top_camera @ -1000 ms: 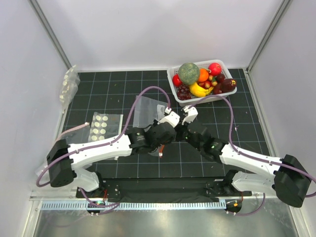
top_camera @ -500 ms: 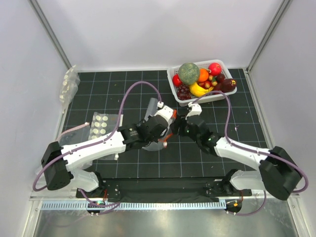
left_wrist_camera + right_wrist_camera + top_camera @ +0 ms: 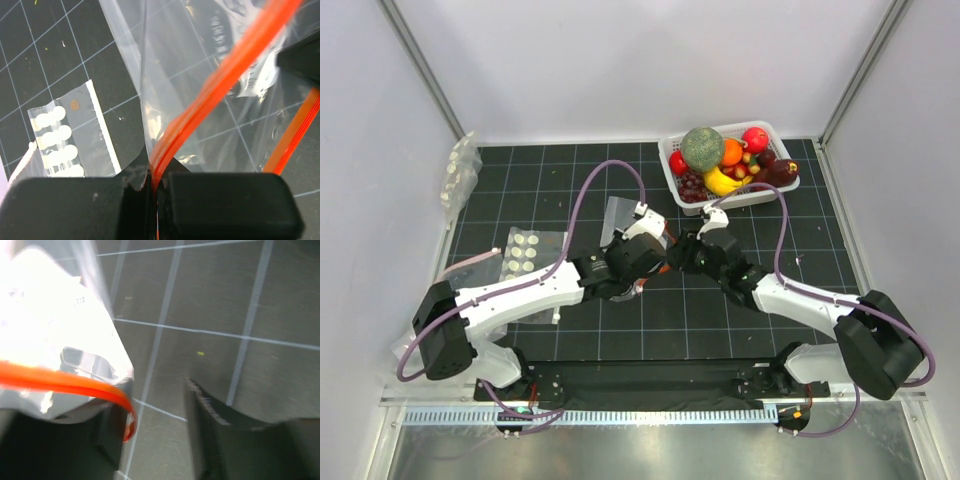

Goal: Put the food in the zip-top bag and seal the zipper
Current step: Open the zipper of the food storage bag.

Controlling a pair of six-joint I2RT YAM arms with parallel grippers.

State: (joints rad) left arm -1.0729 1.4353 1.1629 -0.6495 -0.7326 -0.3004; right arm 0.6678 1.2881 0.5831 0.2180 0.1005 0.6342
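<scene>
Left gripper [image 3: 156, 186]: jaws clamped on the zipper [image 3: 220, 82]
Right gripper [image 3: 155, 410]: jaws apart; zipper end curls against one finger; arm drawn further inward than a second ago
Bag [image 3: 620, 215]: mid-bench [image 3: 550, 170], narrower from above than before
Food [image 3: 755, 139]: unmoved in the basket [image 3: 672, 180]

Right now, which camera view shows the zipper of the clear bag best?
The left wrist view: the zipper runs long and sharp from the shut left gripper. The right wrist view shows only a short curved end. The top view shows almost none of it.
</scene>
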